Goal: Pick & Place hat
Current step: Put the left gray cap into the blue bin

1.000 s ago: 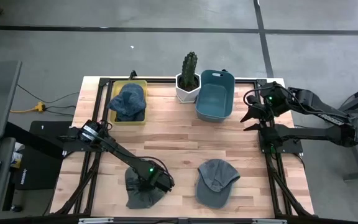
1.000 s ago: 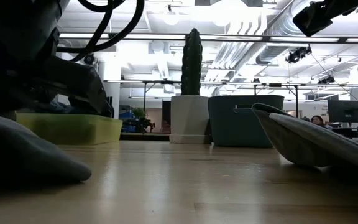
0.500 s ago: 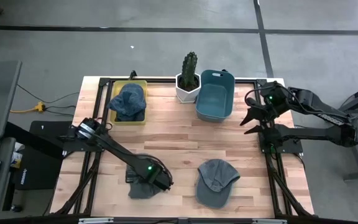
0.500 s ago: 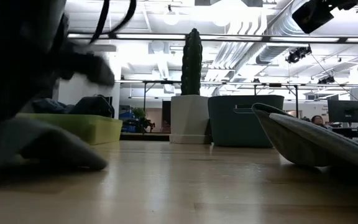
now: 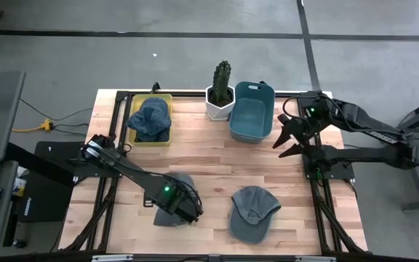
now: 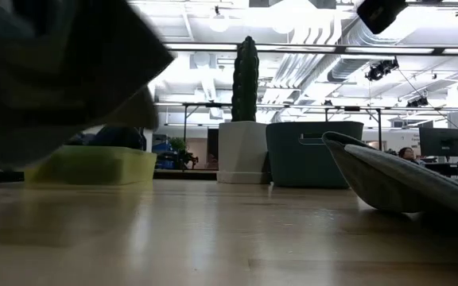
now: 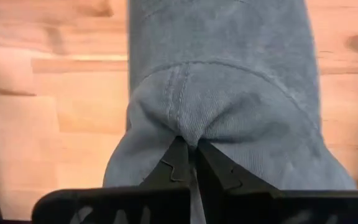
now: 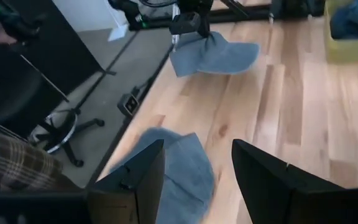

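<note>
My left gripper (image 5: 182, 209) is shut on a grey hat (image 7: 229, 93), which hangs over the near left part of the table. The right wrist view shows that hat (image 8: 215, 56) in the air, and the low view shows it as a dark blur (image 6: 54, 79) at the upper left. A second grey cap (image 5: 253, 212) lies on its brim and crown on the wood near the front edge. My right gripper (image 5: 281, 142) hovers open at the table's right side, high above the wood. My left gripper pinches a bunched fold of the hat's cloth (image 7: 188, 127) between its two shut fingers (image 7: 174, 163). The fingers come from above and point down. The hat hangs below them, slack and clear of the table.
A yellow bin (image 5: 133, 138) at the far left holds a blue hat (image 5: 150, 118). A cactus in a white pot (image 5: 221, 94) and a teal bin (image 5: 252, 110) stand along the far edge. Bare wood lies across the table's middle.
My left gripper has risen straight up with the grey hat. The hat lay flat on the wood a second ago and now hangs lifted clear. My right gripper has tipped and shifted a little toward the table's middle, still open.
</note>
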Tool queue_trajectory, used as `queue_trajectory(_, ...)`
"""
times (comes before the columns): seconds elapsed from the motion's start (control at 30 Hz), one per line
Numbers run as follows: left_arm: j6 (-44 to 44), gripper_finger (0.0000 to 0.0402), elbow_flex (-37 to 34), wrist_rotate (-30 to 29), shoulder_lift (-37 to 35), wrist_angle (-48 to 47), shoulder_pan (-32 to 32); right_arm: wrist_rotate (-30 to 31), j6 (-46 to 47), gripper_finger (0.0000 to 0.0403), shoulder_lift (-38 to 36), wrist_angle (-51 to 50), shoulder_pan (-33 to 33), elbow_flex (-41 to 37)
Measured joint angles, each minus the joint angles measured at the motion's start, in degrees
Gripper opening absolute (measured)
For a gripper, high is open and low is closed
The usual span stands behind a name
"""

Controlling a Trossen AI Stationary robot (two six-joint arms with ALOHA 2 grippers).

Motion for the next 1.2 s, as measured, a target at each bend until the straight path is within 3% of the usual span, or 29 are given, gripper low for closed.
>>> queue_trajectory(0.17, 0.2, 0.0, 5.4, -4.2, 0.0, -4.8, 0.0, -1.9, -8.2, 0.0181, 2.2, 1.8, 0.8, 0.0)
queue_trajectory(0.37, 0.2, 0.0, 9.4, -8.5, 0.0, -6.5, 0.6, 5.2, -24.2, 0.0181, 4.4, 4.3, 6.9, 0.0)
queue_trajectory(0.67, 8.5, 0.0, 16.3, -13.7, -0.1, -8.5, 5.7, 17.1, -36.7, 0.0181, 9.4, 10.5, 18.3, 0.0)
queue_trajectory(1.2, 30.5, 0.0, 24.0, -14.4, -0.1, -3.5, 19.3, 40.7, -35.6, 0.0181, 18.2, 26.4, 31.3, 0.0)
